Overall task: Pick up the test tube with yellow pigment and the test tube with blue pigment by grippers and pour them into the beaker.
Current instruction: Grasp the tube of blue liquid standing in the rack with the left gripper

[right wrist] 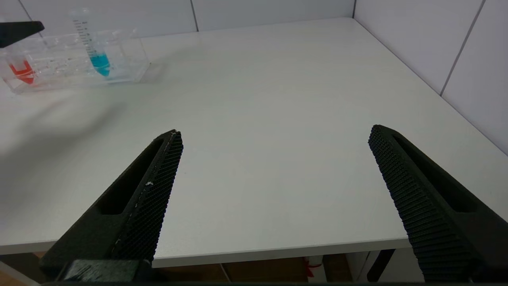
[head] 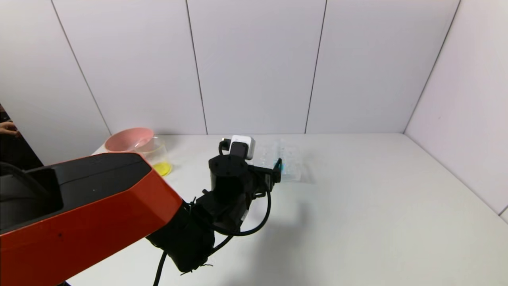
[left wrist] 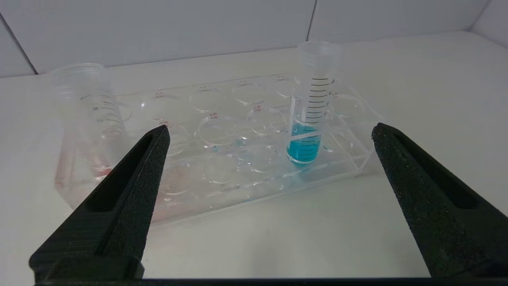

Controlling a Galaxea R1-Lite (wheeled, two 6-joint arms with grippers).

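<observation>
Left wrist view: left gripper (left wrist: 270,133) fingers wide before the racked test tube with blue pigment (left wrist: 311,107), its black graduation lines unnumbered.

Orange-and-black robot arm

Orange shell (head: 91,222), black joints, looped black cable (head: 258,222), white-grey wrist box (head: 243,145); black tapered textured tool fingers (left wrist: 131,190).

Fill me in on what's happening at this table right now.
The left pincer is open and faces the clear tube rack, lined up toward the test tube with blue pigment standing upright in it; nothing is gripped yet. The beaker beside the pink bowl already holds yellow liquid. The right pincer hangs open over bare table, away from the rack.
</observation>
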